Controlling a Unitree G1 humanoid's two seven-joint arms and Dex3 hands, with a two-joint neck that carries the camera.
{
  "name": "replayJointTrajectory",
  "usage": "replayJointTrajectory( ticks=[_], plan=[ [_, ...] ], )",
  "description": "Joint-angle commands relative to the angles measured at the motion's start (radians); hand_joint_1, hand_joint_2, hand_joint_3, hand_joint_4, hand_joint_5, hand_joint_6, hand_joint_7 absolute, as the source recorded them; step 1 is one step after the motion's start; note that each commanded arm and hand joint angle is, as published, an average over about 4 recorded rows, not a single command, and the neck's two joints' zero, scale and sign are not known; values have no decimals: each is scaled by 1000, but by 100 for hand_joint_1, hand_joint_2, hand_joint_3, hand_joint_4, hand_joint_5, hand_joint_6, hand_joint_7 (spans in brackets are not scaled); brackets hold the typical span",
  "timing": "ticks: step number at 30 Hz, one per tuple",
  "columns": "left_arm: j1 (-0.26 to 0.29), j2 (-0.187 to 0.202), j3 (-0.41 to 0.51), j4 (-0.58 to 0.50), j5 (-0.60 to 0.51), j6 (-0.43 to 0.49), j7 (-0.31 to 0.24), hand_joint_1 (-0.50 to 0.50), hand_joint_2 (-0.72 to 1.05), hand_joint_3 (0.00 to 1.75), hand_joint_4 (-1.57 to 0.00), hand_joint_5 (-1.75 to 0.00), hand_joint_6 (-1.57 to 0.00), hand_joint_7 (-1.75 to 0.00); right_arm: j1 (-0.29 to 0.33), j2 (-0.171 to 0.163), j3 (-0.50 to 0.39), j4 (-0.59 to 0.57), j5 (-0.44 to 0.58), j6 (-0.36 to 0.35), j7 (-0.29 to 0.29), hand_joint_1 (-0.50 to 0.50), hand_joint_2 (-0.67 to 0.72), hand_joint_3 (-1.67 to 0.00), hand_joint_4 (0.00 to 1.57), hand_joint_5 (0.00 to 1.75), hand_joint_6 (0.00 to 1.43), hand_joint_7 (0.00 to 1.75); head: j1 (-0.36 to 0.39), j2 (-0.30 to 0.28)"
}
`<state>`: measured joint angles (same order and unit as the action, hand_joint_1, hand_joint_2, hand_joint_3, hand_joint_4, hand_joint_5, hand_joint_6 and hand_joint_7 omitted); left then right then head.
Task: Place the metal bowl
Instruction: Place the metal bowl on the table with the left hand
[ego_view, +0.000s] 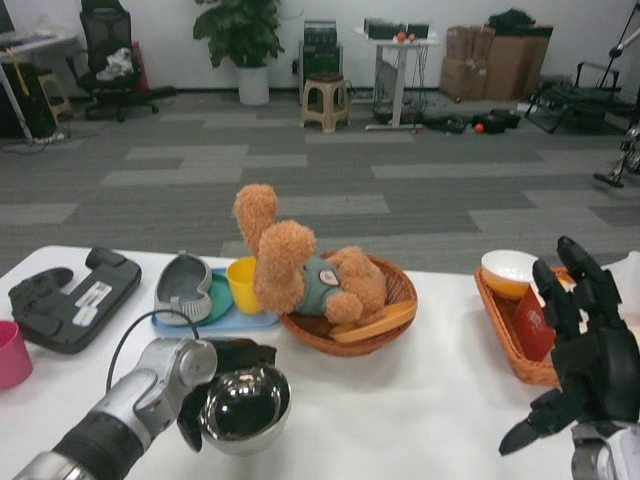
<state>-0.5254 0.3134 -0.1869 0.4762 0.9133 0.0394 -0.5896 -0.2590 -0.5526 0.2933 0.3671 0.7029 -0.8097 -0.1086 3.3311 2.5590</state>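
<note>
Bowl (244, 409): polished metal, mirror-bright inside, throwing reflections. My left hand (215, 385) holding it looks matt black plastic; forearm (140, 395) is brushed silver metal. Right hand (585, 365) same matt black. Surface (400, 410): smooth white, faint sheen. Bear (290, 270): fuzzy tan plush, teal cloth shirt. Round basket (395, 300) and right basket (505, 340): coarse woven wicker, brown-orange. I read the yellow cup (241, 285) and pink cup (12, 354) as smooth plastic. Blue tray (215, 321): glossy plastic. Controller (70, 297): matt black plastic with a paper label.

Teddy bear (300, 275) in round basket (395, 300), cup (243, 284) left, metal bowl (245, 408) in front
</note>
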Motion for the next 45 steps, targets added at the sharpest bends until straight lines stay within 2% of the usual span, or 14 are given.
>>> replayJointTrajectory(
  ticks=[1,3,4,7,12,14,16,18,22,29,34,36,41,45],
  plan=[
    [-43,-30,31,106,25,-22,1,-50,78,166,-151,-175,-50,-168,-6,-3,7,1,0,-10,3,18,72,0,20,29,0,42,3,-15],
    [-55,-35,29,145,32,-24,1,-50,78,166,-144,-175,-43,-168,-6,-3,7,1,0,-11,3,18,72,0,20,29,0,42,6,-23],
    [-62,-38,29,167,36,-24,1,-50,78,166,-132,-175,-37,-168,-6,-3,8,1,0,-11,3,18,72,0,20,29,0,42,9,-29],
    [-73,-48,38,213,57,-24,3,-50,78,166,-77,-175,-17,-168,-6,-3,10,1,0,-11,3,17,72,0,20,29,0,42,15,-39],
    [-74,-51,40,234,82,-24,17,-50,78,153,-21,-175,-6,-168,-5,-3,12,3,0,-11,1,17,72,0,20,29,0,42,20,-53],
    [-74,-53,40,237,86,-24,17,-50,78,148,-9,-175,-5,-168,-5,-3,12,2,0,-11,1,17,72,0,20,29,0,42,21,-58],
    [-70,-54,40,239,88,-24,18,-50,78,148,-6,-175,-4,-164,-6,-3,12,1,0,-11,1,18,72,0,20,29,0,42,24,-62],
    [-63,-54,40,234,88,-25,19,-50,83,140,-2,-175,-3,-161,-6,-3,12,1,0,-11,2,18,72,0,20,29,0,42,29,-67],
    [-50,-53,42,211,88,-32,20,-50,96,107,0,-175,-1,-157,-5,-3,12,0,0,-11,2,17,72,0,20,29,0,42,38,-72],
    [-35,-53,52,202,94,-35,21,-50,96,65,0,-175,0,-147,-5,-3,12,1,1,-11,2,17,72,0,20,29,0,42,43,-79],
    [-31,-57,52,205,96,-46,26,-50,96,57,0,-175,0,-147,-3,-3,10,1,1,-11,1,20,72,0,20,29,0,42,54,-88],
    [-31,-57,54,205,96,-47,27,-50,96,48,0,-175,0,-143,-3,-3,10,1,1,-11,1,21,72,0,20,29,0,42,56,-91],
    [-24,-60,82,205,97,-56,34,-50,96,37,0,-175,0,-138,-3,-3,9,1,1,-11,1,19,72,0,20,29,0,42,60,-92],
    [-10,-70,151,200,95,-96,57,-50,96,24,0,-175,0,-106,-1,-3,9,1,1,-11,2,17,72,0,20,29,0,42,69,-93]
  ],
)
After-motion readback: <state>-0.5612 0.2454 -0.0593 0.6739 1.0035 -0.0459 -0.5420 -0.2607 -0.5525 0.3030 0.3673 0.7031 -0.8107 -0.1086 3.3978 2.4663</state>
